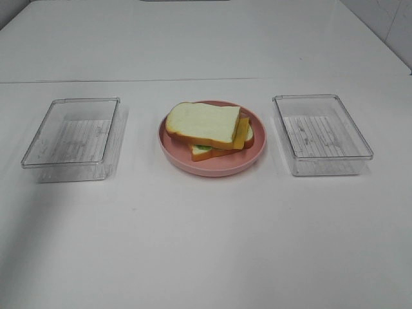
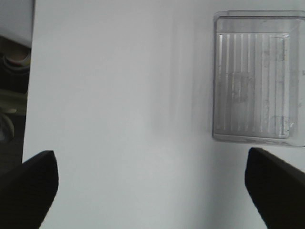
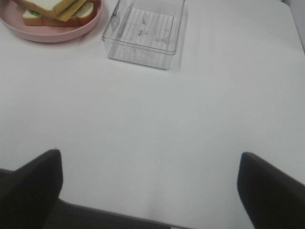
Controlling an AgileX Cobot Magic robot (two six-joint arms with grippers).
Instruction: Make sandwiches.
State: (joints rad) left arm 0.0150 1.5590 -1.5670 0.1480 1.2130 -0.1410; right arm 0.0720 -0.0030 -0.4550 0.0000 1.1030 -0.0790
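Sandwich (image 1: 209,131) sits stacked on pink plate (image 1: 212,166), centre of white worktop (image 1: 206,244). Top bread slice lies skewed over the stack; yellow cheese edge and a bit of green lettuce show at the side. Clear tray (image 1: 72,138) left of plate, second clear tray (image 1: 320,134) right of it, both well apart from the plate.

Left end effector (image 2: 152,183): fingers spread wide, gripping nothing, over bare worktop near left tray (image 2: 257,76).

Right end effector (image 3: 150,183): also spread wide, gripping nothing, at worktop's near edge; right tray (image 3: 143,31) and plate (image 3: 57,31) beyond it.
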